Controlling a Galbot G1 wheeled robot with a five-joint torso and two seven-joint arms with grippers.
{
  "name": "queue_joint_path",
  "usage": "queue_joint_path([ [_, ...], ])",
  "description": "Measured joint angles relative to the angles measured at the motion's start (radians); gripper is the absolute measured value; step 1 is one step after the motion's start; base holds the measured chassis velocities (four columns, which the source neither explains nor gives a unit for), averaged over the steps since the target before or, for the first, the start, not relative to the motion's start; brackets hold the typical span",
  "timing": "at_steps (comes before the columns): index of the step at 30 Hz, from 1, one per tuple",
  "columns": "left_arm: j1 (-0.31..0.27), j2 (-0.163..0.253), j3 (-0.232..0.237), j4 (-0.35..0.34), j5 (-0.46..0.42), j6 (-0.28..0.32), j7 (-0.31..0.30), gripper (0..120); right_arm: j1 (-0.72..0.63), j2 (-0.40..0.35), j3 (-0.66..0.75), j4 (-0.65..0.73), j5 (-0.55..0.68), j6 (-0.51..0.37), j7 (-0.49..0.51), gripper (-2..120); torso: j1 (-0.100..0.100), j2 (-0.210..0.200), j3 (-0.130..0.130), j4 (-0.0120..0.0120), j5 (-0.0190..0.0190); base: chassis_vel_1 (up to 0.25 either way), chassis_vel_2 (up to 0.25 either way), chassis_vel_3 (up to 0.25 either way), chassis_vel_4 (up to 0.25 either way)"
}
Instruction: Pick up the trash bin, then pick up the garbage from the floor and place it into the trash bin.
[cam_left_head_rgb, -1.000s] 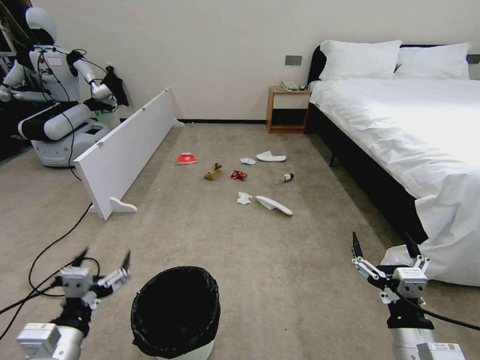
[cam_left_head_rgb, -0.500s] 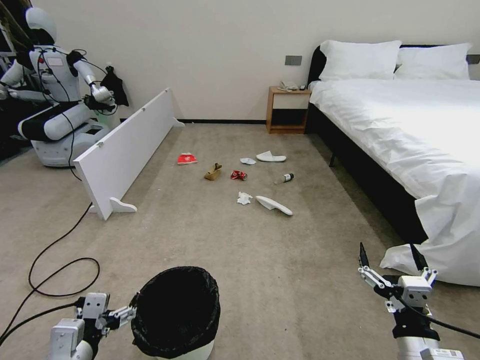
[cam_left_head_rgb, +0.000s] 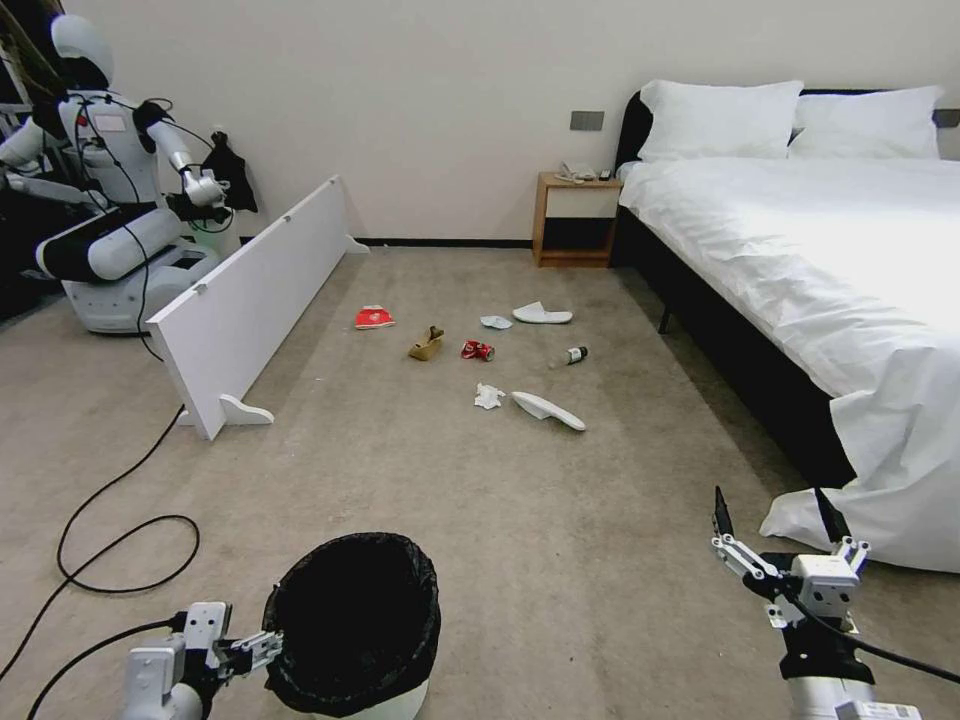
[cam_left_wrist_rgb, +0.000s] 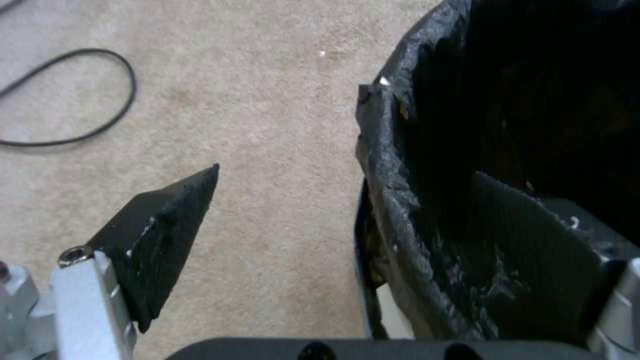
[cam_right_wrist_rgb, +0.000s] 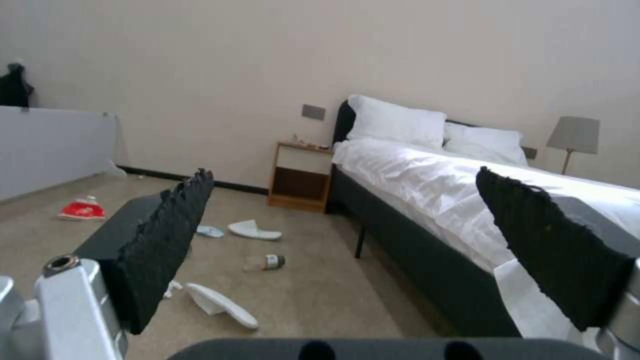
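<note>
Bin (cam_left_head_rgb: 352, 622) near on floor (cam_left_head_rgb: 560, 520), left hand (cam_left_wrist_rgb: 347, 225) spread astride its bagged rim, one finger inside: best clench squarely on rim and liner, lift straight up; right hand (cam_left_head_rgb: 772, 512) spread wide, idle beside bed (cam_left_head_rgb: 800, 250).

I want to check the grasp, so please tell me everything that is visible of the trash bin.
The trash bin is round, of white plastic, and lined with a black bag whose crinkled edge folds over the rim and hides most of the wall. It stands upright on the beige carpet, close before the robot, and its inside looks dark. The left claw is open at its left rim: one finger reaches inside the bag, the other stays outside over the carpet.
</note>
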Motion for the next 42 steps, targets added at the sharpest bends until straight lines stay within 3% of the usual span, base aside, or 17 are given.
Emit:
queue_joint_path([
  [4, -0.049, -0.005, 0.028, 0.058, -0.024, 0.003, 0.0, 100, -0.006, -0.004, 0.001, 0.005, 0.0, 0.0, -0.001, 100, 0.0, 0.0, 0.0, -0.0001, -0.0002, 0.0, 0.0, 0.0, 0.0],
  [18, -0.125, -0.024, 0.067, 0.13, -0.068, 0.029, -0.012, 94, -0.026, -0.011, 0.01, 0.027, 0.001, 0.0, -0.005, 100, 0.0, 0.0, 0.0, 0.0, 0.0, 0.0, 0.0, 0.0, 0.0],
  [26, -0.138, -0.028, 0.083, 0.165, -0.064, 0.041, -0.017, 60, -0.03, -0.01, 0.01, 0.037, 0.003, -0.001, -0.006, 100, 0.0, 0.0, 0.0, 0.0, 0.0003, 0.0, 0.0, 0.0, 0.0],
  [30, -0.142, -0.028, 0.088, 0.168, -0.068, 0.044, -0.017, 50, -0.031, -0.011, 0.011, 0.041, 0.004, -0.002, -0.006, 100, 0.0, 0.0, 0.0, 0.0, 0.0003, 0.0, 0.0, 0.0, 0.0],
  [32, -0.149, -0.029, 0.09, 0.173, -0.073, 0.047, -0.017, 38, -0.032, -0.011, 0.011, 0.043, 0.004, -0.002, -0.006, 100, 0.0, 0.0, 0.0, 0.0, 0.0003, 0.0, 0.0, 0.0, 0.0],
  [42, -0.162, -0.032, 0.102, 0.185, -0.082, 0.052, -0.016, 7, -0.034, -0.013, 0.014, 0.047, 0.006, -0.002, -0.007, 100, 0.0, 0.0, 0.0, 0.0005, 0.0005, 0.0, 0.0, 0.0, 0.0],
])
